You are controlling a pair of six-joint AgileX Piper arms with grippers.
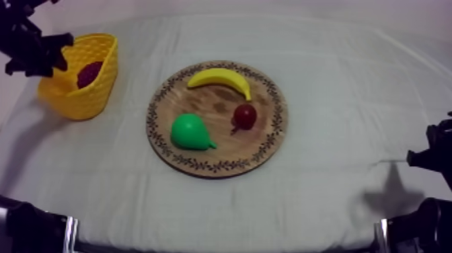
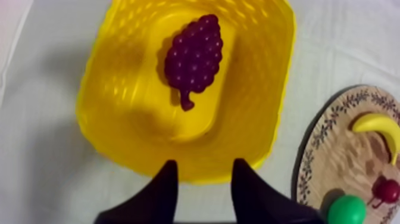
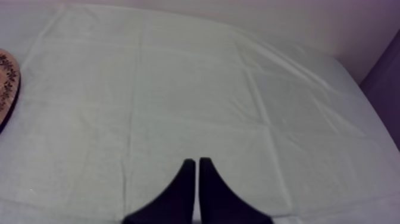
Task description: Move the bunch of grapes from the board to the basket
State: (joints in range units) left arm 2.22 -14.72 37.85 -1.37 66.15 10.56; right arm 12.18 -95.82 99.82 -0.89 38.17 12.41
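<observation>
A desk under a grey-white cloth (image 1: 323, 195) carries everything. Near its middle lies the round wooden board with a patterned rim (image 1: 266, 138), flat on the cloth. At the desk's far left stands the yellow woven plastic basket (image 1: 91, 101), well apart from the board.

The black left arm (image 1: 30, 47) comes in at the upper left and hangs over the basket's outer side. Seen from its wrist, the left jaws are spread, and the basket's near rim and a strip of cloth show through the gap between them. They grip nothing. The black right arm (image 1: 434, 151) sits low at the desk's right edge, well apart from the board. From its wrist, the right jaws are pressed together into a narrow wedge over bare cloth, with a sliver of the board's rim off to one side.

On the board, the curved yellow toy banana (image 1: 220, 79) lies along the far rim. The green toy pear (image 1: 190, 132) lies on its side near the board's left edge, and the small red fruit (image 1: 245, 116) sits just right of it, apart from both others.

The dark purple bunch of grapes (image 2: 194, 56) lies flat on the basket's floor, its stem end pointing toward the left jaws.
</observation>
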